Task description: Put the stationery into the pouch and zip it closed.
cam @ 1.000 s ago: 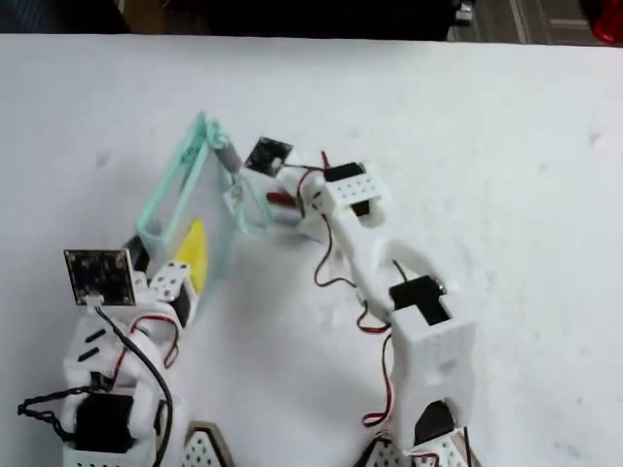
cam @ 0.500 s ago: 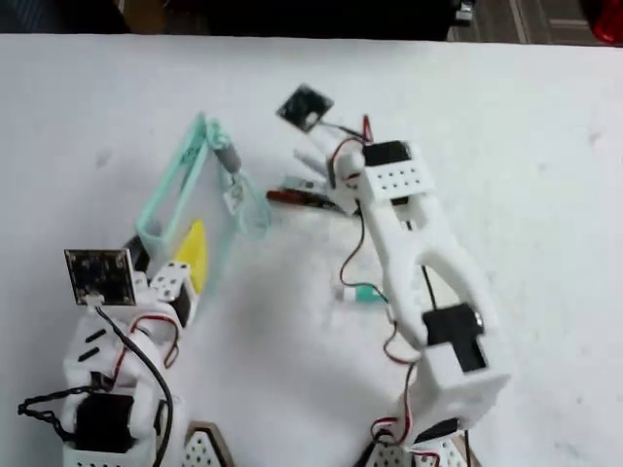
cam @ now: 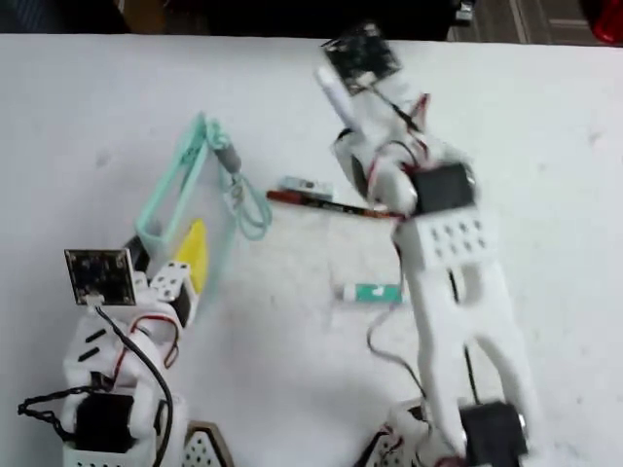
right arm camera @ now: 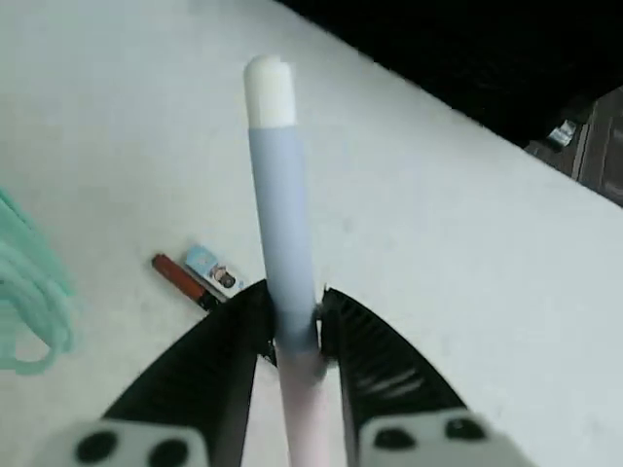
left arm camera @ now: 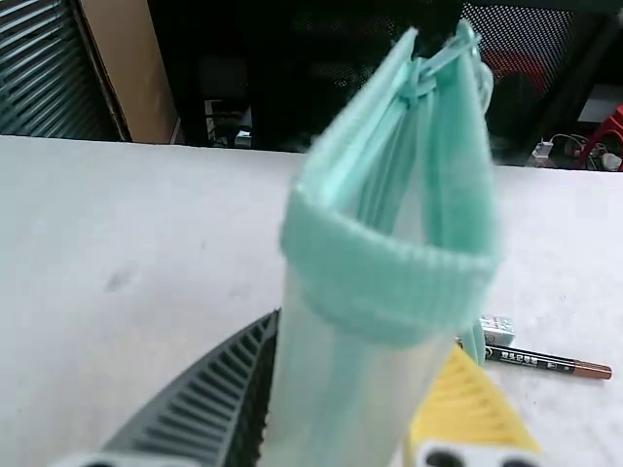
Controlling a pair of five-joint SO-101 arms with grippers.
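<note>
At centre-left, the left claw (left arm camera: 346,399) pinches the pouch (cam: 180,195), its mouth open. At upper centre, the right claw (right arm camera: 292,321) grips a pen (right arm camera: 277,185) near its middle. The pen could pivot, miss the narrow mouth, or drag the pouch free.

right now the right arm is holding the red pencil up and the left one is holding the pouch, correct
Not quite. The right fingers grip a pale blue pen; the red pencil lies on the table, as the right wrist view shows. The left fingers do hold the pouch.
</note>
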